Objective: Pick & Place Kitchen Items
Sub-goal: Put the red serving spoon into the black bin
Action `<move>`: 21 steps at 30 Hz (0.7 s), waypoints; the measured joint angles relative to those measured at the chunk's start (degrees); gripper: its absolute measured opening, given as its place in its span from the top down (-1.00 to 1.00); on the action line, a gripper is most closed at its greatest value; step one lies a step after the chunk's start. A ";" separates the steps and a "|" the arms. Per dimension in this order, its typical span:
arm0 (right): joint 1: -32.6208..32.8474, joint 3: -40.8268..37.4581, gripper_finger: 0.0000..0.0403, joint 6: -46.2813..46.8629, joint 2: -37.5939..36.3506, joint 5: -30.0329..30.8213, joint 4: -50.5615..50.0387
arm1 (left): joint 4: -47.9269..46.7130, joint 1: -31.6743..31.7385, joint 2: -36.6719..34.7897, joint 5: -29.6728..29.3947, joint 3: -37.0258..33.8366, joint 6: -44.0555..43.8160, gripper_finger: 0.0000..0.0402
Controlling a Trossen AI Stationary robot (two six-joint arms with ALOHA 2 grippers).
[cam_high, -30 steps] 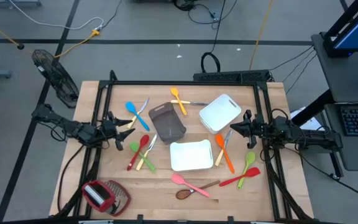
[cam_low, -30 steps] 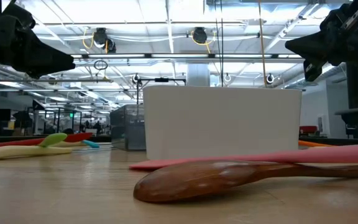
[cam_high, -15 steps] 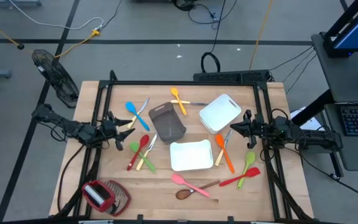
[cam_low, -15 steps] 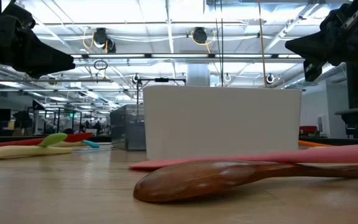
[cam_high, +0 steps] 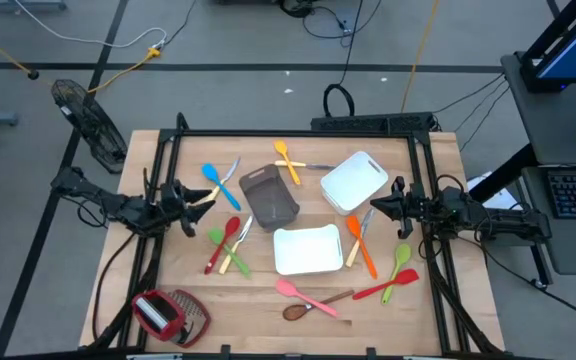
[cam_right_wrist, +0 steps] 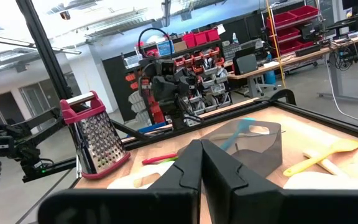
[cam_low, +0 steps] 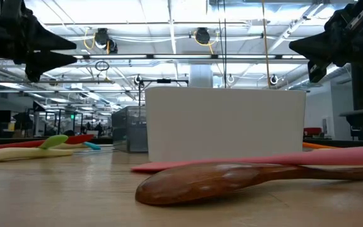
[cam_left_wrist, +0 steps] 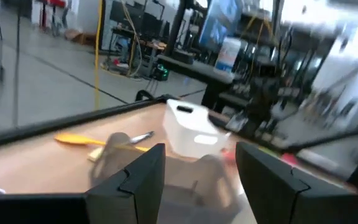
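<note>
The kitchen items lie scattered flat on the wooden table (cam_high: 438, 150): a blue spoon (cam_high: 218, 184), a yellow spoon (cam_high: 288, 160), a red spoon (cam_high: 222, 242), an orange spatula (cam_high: 364, 250), a green spoon (cam_high: 401, 262), a pink spatula (cam_high: 303, 293) and a brown wooden spoon (cam_high: 300, 309). At the table's left edge my left gripper (cam_high: 194, 204) hovers open and level, with nothing between its fingers (cam_left_wrist: 143, 180). My right gripper (cam_high: 376, 205) hovers shut at the right edge, pointing toward the middle, and is empty.
A grey bin (cam_high: 270, 195) stands at the centre back. One white tray (cam_high: 353, 182) sits to its right, another (cam_high: 308, 250) in front of it. A red-and-mesh grater (cam_high: 168, 315) lies at the near left corner. A black frame (cam_high: 298, 133) rims the table.
My left gripper has rolled about its own pointing line while staying in place. In the low view its two fingers now show one above the other. Nothing on the table has moved.
</note>
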 joint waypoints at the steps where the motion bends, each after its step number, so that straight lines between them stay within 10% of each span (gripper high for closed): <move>1: 0.00 0.00 1.00 0.00 0.00 -0.01 -0.01 | 0.92 0.00 -0.02 -0.02 0.00 -2.44 0.00; 21: 0.02 0.00 1.00 3.06 0.00 -0.02 0.01 | 1.93 0.00 0.00 -15.25 0.00 -15.42 0.00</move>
